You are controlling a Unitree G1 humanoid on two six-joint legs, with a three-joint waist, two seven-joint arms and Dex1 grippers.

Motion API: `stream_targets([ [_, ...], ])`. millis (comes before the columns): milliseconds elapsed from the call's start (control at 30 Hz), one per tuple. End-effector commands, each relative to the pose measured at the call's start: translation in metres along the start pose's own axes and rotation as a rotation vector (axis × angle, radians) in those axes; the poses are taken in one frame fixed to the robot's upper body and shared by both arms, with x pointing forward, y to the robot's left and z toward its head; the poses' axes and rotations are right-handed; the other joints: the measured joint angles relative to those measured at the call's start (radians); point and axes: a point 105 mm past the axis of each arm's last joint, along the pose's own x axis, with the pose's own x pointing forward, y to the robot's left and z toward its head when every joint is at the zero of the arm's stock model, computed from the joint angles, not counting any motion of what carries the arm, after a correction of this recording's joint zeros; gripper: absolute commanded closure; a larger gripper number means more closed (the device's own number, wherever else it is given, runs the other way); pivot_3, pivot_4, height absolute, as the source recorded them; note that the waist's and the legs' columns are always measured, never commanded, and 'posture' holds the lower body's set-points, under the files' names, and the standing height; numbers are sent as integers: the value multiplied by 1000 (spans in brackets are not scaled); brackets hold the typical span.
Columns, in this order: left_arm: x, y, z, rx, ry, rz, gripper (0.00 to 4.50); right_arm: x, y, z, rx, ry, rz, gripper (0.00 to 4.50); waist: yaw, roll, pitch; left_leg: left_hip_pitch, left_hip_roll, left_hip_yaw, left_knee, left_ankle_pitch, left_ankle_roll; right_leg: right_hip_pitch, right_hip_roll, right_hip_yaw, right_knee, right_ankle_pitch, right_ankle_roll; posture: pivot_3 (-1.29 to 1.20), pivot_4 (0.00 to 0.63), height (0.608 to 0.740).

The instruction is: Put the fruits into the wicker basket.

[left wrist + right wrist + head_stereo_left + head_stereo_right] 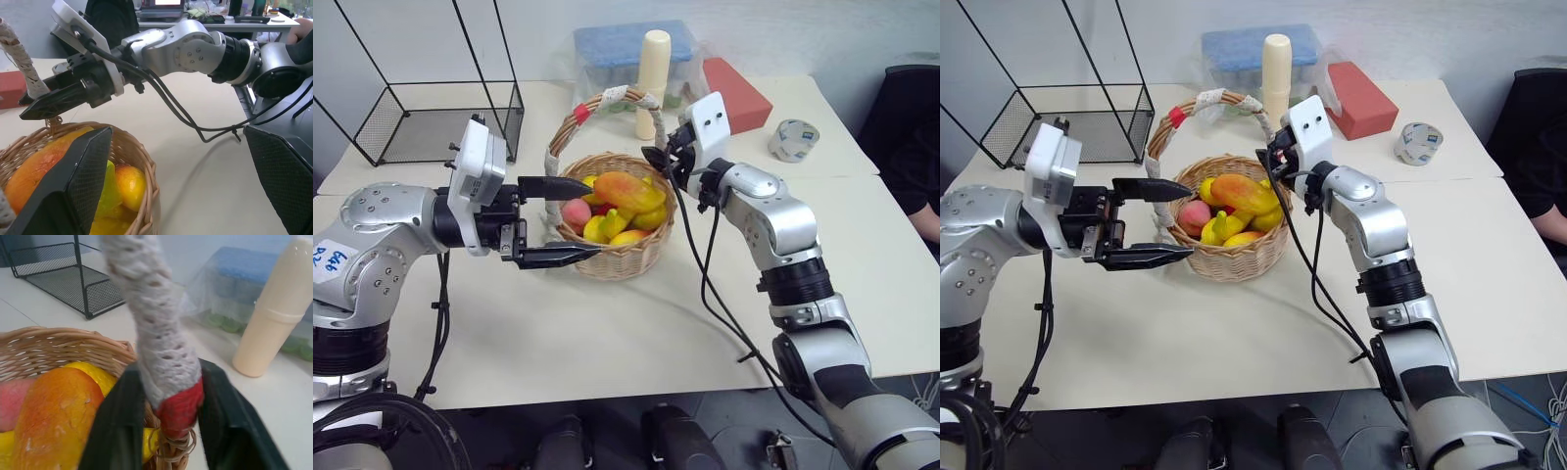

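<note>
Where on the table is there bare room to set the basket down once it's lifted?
The widest bare patch is the near tabletop, in front of the round tan wicker basket. Another lies at the right, nearer than the grey tape roll. The back is crowded: black wire-frame box, tall cream cylinder, blue-lidded container, red block.

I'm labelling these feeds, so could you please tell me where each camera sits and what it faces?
Eye views: on the head, looking down at the basket, both arms in frame.
Left wrist view: along the open left fingers, toward the right gripper.
Right wrist view: along the right fingers, shut on the handle.
All share the mango.
</note>
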Motion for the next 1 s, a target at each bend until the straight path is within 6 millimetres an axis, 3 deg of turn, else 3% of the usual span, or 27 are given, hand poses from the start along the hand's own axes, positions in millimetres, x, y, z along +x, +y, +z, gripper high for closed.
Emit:
stream_targets([
  [33, 5, -6, 16, 76, -30, -21, 0, -11, 1, 16, -104, -63, 0, 4169, 2, 0, 0, 0, 0, 0, 0, 0, 0, 0, 0, 0, 0, 0, 0, 0, 150, 740],
  [233, 13, -9, 24, 75, -81, -38, 0, -83, -57, 38, -119, -107, -145, 4170, 28, 0, 0, -2, -1, -1, 1, 0, 1, 1, -1, -1, 0, 0, 0, 0, 150, 740],
  [333, 16, -11, 21, 67, -88, -54, 0, -144, -118, 36, -157, 1, -386, 4170, 42, 0, 0, -3, -1, -1, 2, -1, 2, 1, -1, -1, -1, 0, 0, 0, 150, 740],
  [400, 17, -10, 21, 57, -99, -63, 0, -178, -144, 31, -146, 54, -500, 4170, 45, 0, 0, -3, -1, -1, 2, -1, 2, 1, -1, -1, -4, 0, 0, 0, 150, 740],
  [600, 22, -6, 18, 47, -119, -83, 0, -237, -181, 9, -17, 85, -718, 4170, 24, 0, 0, 2, 0, 3, -1, 0, 0, 3, 2, 3, -6, 0, 0, 0, 150, 740],
  [767, 27, -2, 17, 46, -129, -103, 0, -249, -181, -14, 26, 108, -745, 2580, 13, 1, 0, 3, 0, 3, -1, 1, -1, 3, 3, 3, -5, 0, 0, 0, 150, 740],
  [933, 28, 1, 15, 36, -133, -114, 0, -272, -175, -11, 11, 123, -760, 804, 20, 1, 0, 3, 0, 2, -1, 1, -1, 3, 2, 3, -5, 0, 0, 0, 150, 740],
  [1000, 26, 0, 15, 10, -145, -127, 0, -291, -172, -4, 15, 119, -765, 135, 24, 1, 0, 3, 0, 2, -1, 1, -1, 3, 2, 3, -5, 0, 0, 0, 150, 740],
])
